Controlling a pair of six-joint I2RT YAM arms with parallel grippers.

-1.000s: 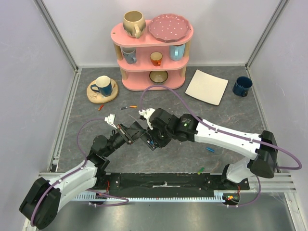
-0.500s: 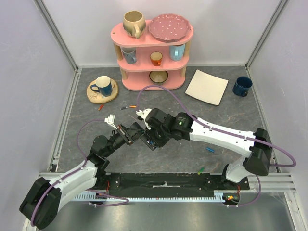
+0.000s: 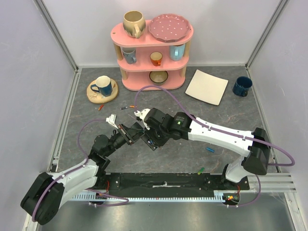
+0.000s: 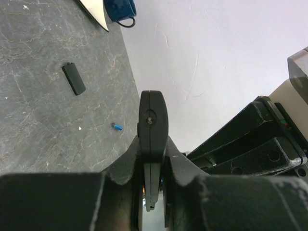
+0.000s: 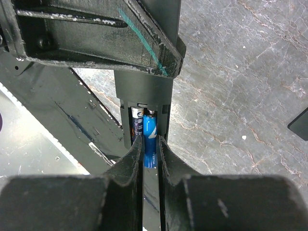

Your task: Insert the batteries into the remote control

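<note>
The remote control (image 4: 153, 120) is a slim black bar held edge-on in my left gripper (image 4: 153, 159), which is shut on it just above the table's middle (image 3: 131, 133). Its open compartment (image 5: 144, 108) shows in the right wrist view with a dark battery (image 5: 136, 122) lying in the left slot. My right gripper (image 5: 151, 144) is shut on a blue battery (image 5: 150, 131), whose far end sits in the slot beside the dark one. From above, the right gripper (image 3: 150, 138) meets the remote from the right.
Loose batteries lie on the table: blue (image 3: 210, 149), green (image 3: 201, 169), orange (image 3: 101, 107). A small black cover (image 4: 73, 79) rests on the table. At the back stand a pink shelf (image 3: 153, 53), cream plate (image 3: 207, 86), blue mug (image 3: 242, 86) and mug on a coaster (image 3: 102, 87).
The right arm has shifted slightly to the left, towards the remote. Both grips are unchanged and the left arm has barely moved.
</note>
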